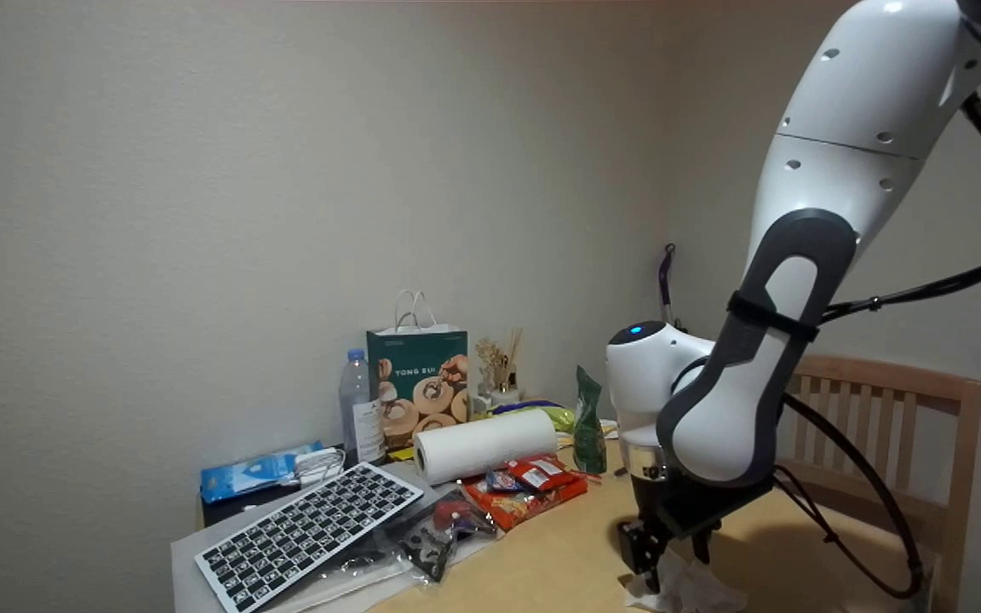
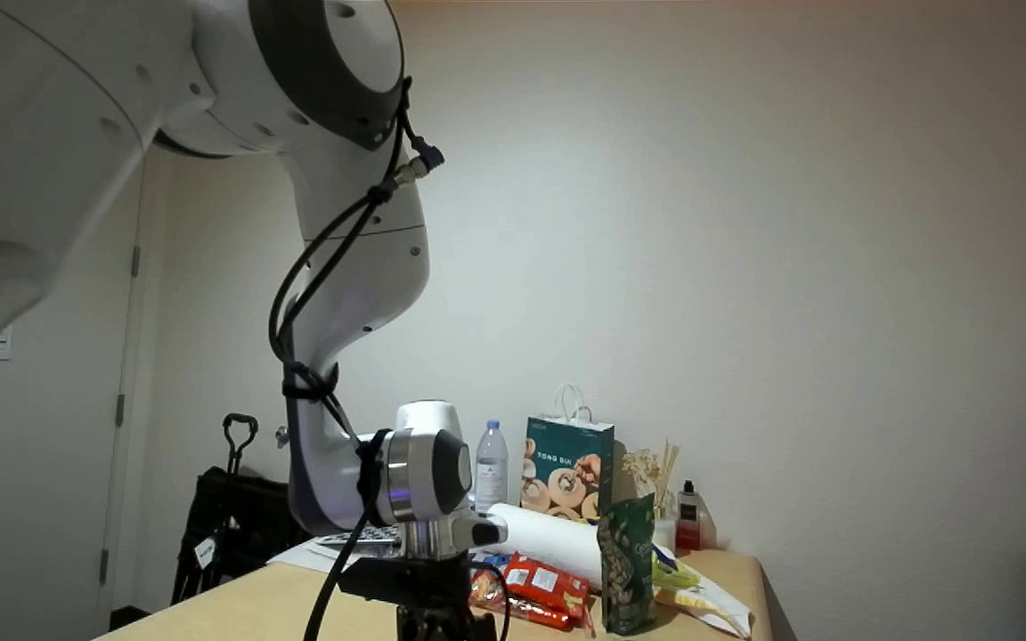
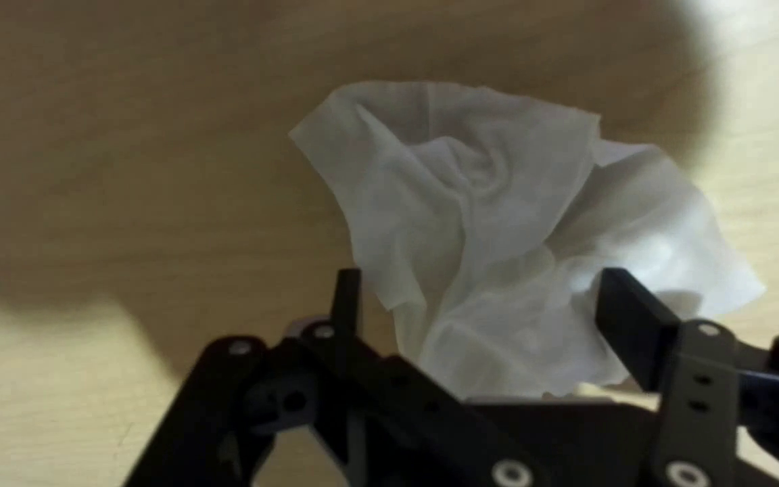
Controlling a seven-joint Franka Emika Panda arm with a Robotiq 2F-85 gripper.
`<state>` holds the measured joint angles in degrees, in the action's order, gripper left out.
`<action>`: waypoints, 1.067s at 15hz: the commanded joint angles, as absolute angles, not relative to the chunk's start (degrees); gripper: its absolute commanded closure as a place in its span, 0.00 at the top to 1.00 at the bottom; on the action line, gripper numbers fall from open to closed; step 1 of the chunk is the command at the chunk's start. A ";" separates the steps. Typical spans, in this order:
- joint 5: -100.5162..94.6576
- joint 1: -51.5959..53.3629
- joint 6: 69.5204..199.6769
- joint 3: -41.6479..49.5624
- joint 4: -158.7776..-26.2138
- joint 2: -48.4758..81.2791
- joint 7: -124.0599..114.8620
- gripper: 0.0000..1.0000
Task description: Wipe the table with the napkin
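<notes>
Fingers [image 3: 636, 335], wrist view: spread apart, grasping nothing. The napkin [image 3: 491, 216] lies crumpled on the worktop [image 3: 214, 223], between and beyond their tips. Closing too high would likely skim the thin paper; pinching one fold could tear it. In an exterior view, snack packets [image 1: 537, 478] and a paper roll [image 1: 487, 445] lie farther along; an overlong stroke could shove or roll them. In an exterior view, the napkin does not show; a green pouch [image 2: 627, 565] stands upright and may topple if struck.
</notes>
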<state>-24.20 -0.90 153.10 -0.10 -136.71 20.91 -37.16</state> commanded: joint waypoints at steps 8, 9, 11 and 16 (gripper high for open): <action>-22.29 8.00 152.39 10.03 -133.79 21.92 -35.32 0.63; -20.57 7.50 153.23 9.40 -133.55 22.95 -34.05 0.34; -20.86 8.42 153.16 10.42 -133.37 22.93 -34.26 0.41; -21.24 11.30 152.13 9.95 -134.91 20.36 -35.65 0.97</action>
<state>-21.96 8.76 153.13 9.68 -133.37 22.81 -35.09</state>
